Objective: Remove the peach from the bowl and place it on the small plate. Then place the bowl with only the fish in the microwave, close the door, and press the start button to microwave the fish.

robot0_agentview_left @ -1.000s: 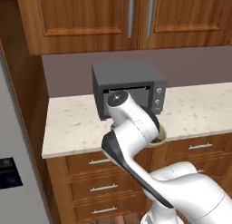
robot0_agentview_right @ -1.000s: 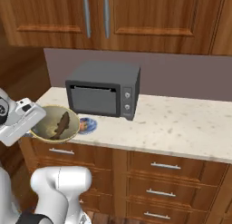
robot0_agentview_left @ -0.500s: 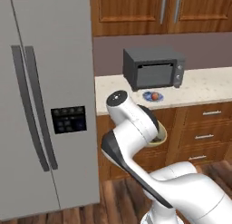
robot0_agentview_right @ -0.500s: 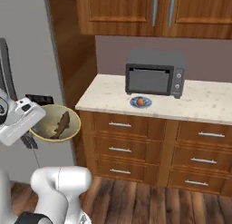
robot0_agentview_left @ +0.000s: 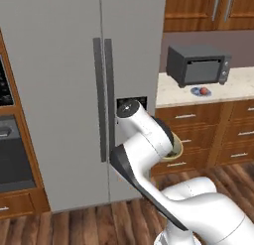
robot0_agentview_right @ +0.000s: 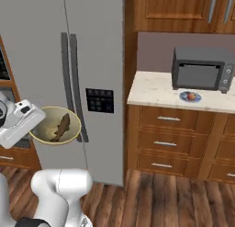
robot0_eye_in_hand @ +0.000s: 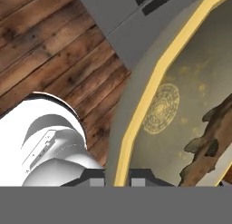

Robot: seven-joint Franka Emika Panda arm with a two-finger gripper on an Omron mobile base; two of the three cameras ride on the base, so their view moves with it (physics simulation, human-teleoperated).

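Item: round shallow bowl with pale yellowish rim (robot0_agentview_right: 55, 126), carried in the air by our gripper (robot0_eye_in_hand: 118, 177), its jaws pinched on the rim. Inside lies the slender dark brown fish (robot0_agentview_right: 60, 127). Tall grey refrigerator (robot0_agentview_right: 92, 47) stands just behind; open wooden floor (robot0_agentview_right: 174, 198) lies below. Small red-orange peach (robot0_agentview_right: 191, 96) sits on the blue patterned small plate (robot0_agentview_right: 185, 96), apparently centred, on the pale stone counter (robot0_agentview_right: 151, 93).

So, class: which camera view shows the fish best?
The right base view: the whole fish lies in plain sight inside the bowl. The hand view catches part of it, cut off at the edge. In the left base view the arm hides the bowl's inside.
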